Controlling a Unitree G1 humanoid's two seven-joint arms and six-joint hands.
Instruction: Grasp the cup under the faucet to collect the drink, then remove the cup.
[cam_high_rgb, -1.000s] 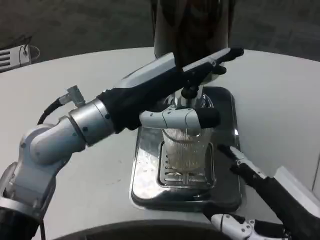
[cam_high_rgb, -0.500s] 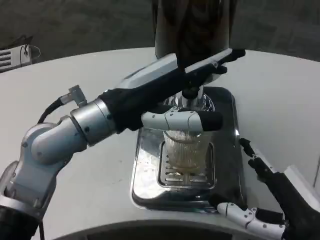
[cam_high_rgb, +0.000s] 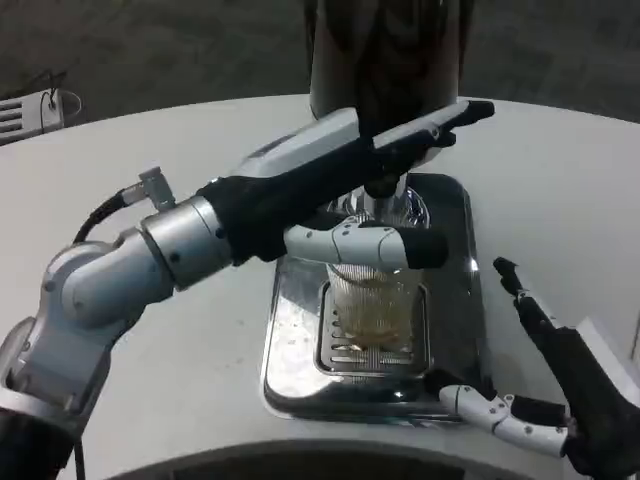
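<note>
One clear ribbed cup (cam_high_rgb: 372, 305) stands on one metal drip tray (cam_high_rgb: 300, 350) under one faucet (cam_high_rgb: 385, 195) on the white table (cam_high_rgb: 150, 150). The left hand (cam_high_rgb: 350, 190) reaches over it, one finger across its rim; grip unclear. The right hand (cam_high_rgb: 545, 385) hovers beside the tray, fingers spread, holding nothing.

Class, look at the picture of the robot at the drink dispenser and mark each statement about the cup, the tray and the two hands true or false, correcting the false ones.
1. The cup stands upright on the grate of the metal tray. True.
2. The right hand grips the cup. False: it is apart from the cup, at the tray's right edge, holding nothing, fingers spread.
3. The left hand reaches over the cup, up at the faucet. True.
4. The cup is empty. False: some amber liquid shows in its lower part.
5. The tray sits on a white table. True.
</note>
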